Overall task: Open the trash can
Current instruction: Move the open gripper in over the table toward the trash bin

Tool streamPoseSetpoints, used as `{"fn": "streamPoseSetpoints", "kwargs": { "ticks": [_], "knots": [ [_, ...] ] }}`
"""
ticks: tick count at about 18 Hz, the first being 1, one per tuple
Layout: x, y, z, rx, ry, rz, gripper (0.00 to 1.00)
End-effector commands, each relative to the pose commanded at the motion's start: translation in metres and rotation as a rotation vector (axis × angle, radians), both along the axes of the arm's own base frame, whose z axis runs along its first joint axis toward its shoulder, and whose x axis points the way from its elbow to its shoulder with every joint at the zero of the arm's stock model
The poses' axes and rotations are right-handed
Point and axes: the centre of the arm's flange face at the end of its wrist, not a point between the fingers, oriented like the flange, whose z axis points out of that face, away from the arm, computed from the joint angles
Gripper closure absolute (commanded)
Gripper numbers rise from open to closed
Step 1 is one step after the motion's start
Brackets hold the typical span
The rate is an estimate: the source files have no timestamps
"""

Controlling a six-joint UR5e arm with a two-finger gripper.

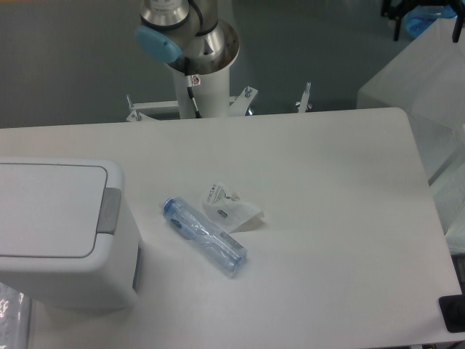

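The worktop is filling most of the view, white and rounded at its far right corner. The bin is sitting at the near left edge of it, running off the left side of the view: a white boxy body with rounded corners, its flat rectangular lid lying closed and level, and a grey button strip lying along the rim on the side facing the middle of the worktop. Behind the far edge the arm is standing on its white column, showing a silver joint with a light blue cap; the hand is just showing its dark fingers at the top right corner of the view, open, high above the worktop and touching nothing. To the right of the bin, apart from it, a clear bottle with a blue cap is lying on its side, slanting across the middle. Just beside it, a crumpled clear wrapper is lying flat, carrying small dark print too tiny to read.
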Motion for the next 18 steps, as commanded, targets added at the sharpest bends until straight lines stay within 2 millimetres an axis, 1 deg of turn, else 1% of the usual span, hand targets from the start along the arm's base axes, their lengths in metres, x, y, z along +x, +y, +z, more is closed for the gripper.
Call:
{"fn": "streamPoseSetpoints", "kwargs": {
  "ticks": [6,7,8,10,12,17,18],
  "knots": [
    [0.003,0.008,-0.001,0.003,-0.002,-0.007,0.0],
    [0.007,0.019,-0.001,0.003,-0.004,-0.025,0.0],
    [0.009,0.026,-0.003,0.003,-0.009,-0.03,0.0],
    [0.013,0.035,-0.007,0.021,-0.028,0.01,0.0],
    [0.02,0.063,-0.008,0.042,-0.041,0.039,0.0],
    [0.043,0.123,-0.01,0.095,-0.048,0.109,0.0],
    [0.047,0.138,-0.014,0.108,-0.055,0.131,0.0]
  ]
}}
